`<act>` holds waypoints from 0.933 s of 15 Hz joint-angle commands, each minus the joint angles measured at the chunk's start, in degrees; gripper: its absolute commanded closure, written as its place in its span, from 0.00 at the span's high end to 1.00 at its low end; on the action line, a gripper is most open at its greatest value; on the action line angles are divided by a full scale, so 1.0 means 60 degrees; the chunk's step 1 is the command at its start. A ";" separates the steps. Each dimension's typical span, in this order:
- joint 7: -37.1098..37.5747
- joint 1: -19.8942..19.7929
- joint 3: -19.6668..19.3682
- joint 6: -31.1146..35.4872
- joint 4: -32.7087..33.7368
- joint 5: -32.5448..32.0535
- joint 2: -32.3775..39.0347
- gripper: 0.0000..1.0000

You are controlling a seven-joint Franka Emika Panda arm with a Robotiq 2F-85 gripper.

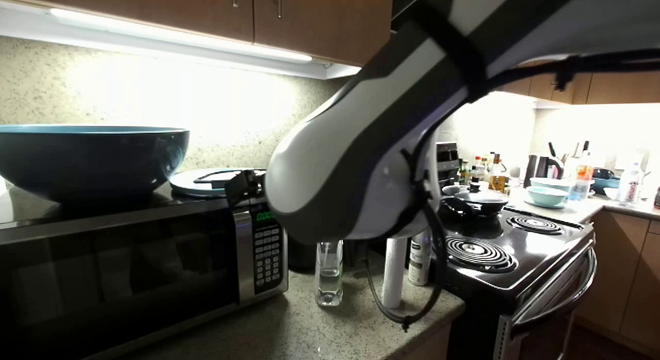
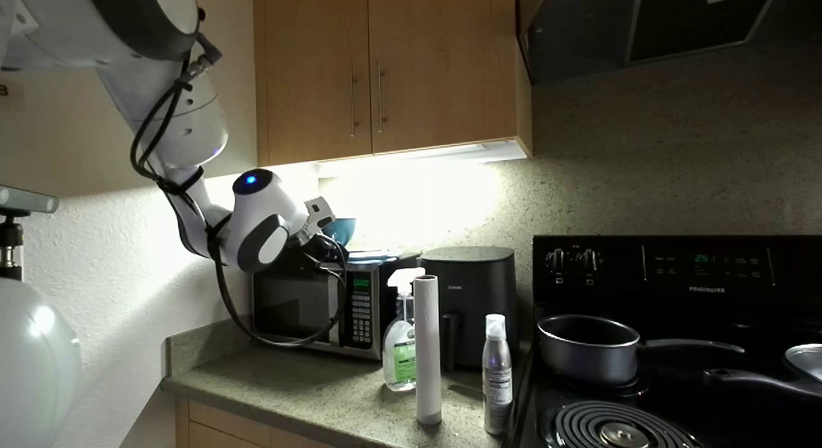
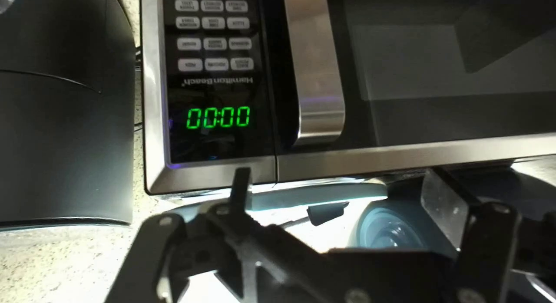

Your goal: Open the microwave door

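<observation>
The microwave door, a wide dark glass panel, shows in both exterior views [image 1: 118, 272] [image 2: 289, 307] and in the wrist view [image 3: 434, 116]. It is shut, flush with the button panel [image 3: 213, 55]. Its silver vertical handle [image 3: 315, 68] also shows in an exterior view [image 1: 244, 257]. The wrist picture stands upside down, so the microwave's top edge lies low in it. My gripper [image 3: 341, 194] is open and empty, its fingers apart. It is in front of the microwave near its top edge, not around the handle. In an exterior view the arm hides most of the gripper [image 1: 245, 187].
A large blue bowl [image 1: 93, 164] and light blue plates [image 1: 198, 187] stand on the microwave. Beside it are a black air fryer [image 2: 472, 307], a spray bottle [image 2: 401, 355], a paper roll [image 2: 428, 352] and a spray can [image 2: 498, 377]. The stove [image 1: 490, 267] is further right.
</observation>
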 commanded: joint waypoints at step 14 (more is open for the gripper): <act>0.0477 0.1263 -0.1473 -0.0316 0.2590 0.1386 0.2980 1.00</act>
